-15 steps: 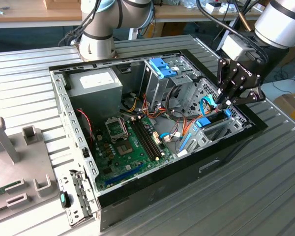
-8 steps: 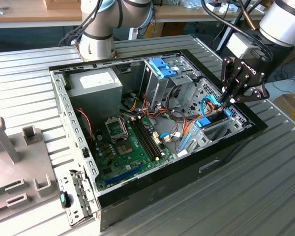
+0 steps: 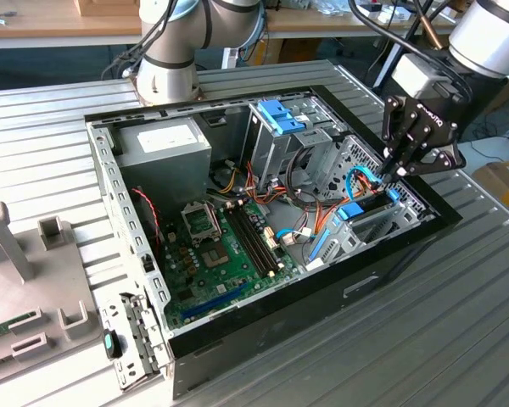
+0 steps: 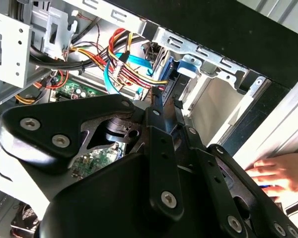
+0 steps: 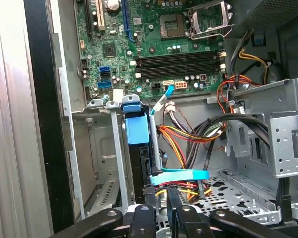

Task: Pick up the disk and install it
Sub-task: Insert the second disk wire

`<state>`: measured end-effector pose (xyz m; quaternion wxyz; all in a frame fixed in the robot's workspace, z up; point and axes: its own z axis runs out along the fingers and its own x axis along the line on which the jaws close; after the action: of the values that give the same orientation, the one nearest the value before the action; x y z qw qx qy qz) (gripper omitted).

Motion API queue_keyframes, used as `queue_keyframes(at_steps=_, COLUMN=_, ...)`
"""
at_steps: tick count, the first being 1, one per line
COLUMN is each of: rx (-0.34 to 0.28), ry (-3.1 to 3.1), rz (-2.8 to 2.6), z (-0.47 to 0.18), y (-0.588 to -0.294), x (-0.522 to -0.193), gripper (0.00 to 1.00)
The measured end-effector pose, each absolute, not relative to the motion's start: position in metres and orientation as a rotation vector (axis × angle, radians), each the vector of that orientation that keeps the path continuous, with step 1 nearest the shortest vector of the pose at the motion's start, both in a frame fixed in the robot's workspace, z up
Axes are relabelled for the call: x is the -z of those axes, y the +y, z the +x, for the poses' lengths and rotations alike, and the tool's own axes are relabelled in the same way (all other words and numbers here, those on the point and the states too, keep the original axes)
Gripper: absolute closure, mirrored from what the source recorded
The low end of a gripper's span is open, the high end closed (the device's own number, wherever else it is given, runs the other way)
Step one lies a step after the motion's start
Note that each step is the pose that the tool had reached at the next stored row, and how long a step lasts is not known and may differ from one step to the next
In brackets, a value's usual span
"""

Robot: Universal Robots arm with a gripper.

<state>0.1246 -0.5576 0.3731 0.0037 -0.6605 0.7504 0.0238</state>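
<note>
The disk [image 3: 369, 205] is just below the open gripper [image 3: 399, 172] at the case's [image 3: 263, 326] three o'clock; nearby cables [image 5: 181, 136] risk being snagged.

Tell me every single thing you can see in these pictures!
computer case: one, black, lying open on the table
table: one, ridged grey metal, under the case
motherboard: one, green, on the case floor
power supply box: one, grey, in the case's far corner
drive cage: one, grey with a blue bracket on top, upright beside the power supply box
disk: one, dark edge with a blue tab, standing in the bay by the case wall
wire bundle: one, red, yellow and orange, beside the disk
flat cable: one, light blue, crossing near the gripper
person's hand: one, outside the case
robot arm: one, silver-grey, behind the case
gripper: one, black, right above the disk
</note>
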Motion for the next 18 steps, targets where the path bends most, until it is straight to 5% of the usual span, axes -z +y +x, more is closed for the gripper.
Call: queue_keyframes(at_steps=18, rx=-0.105, ry=2.321, rz=-2.067, z=0.111, y=-0.568, x=-0.364, gripper=0.76)
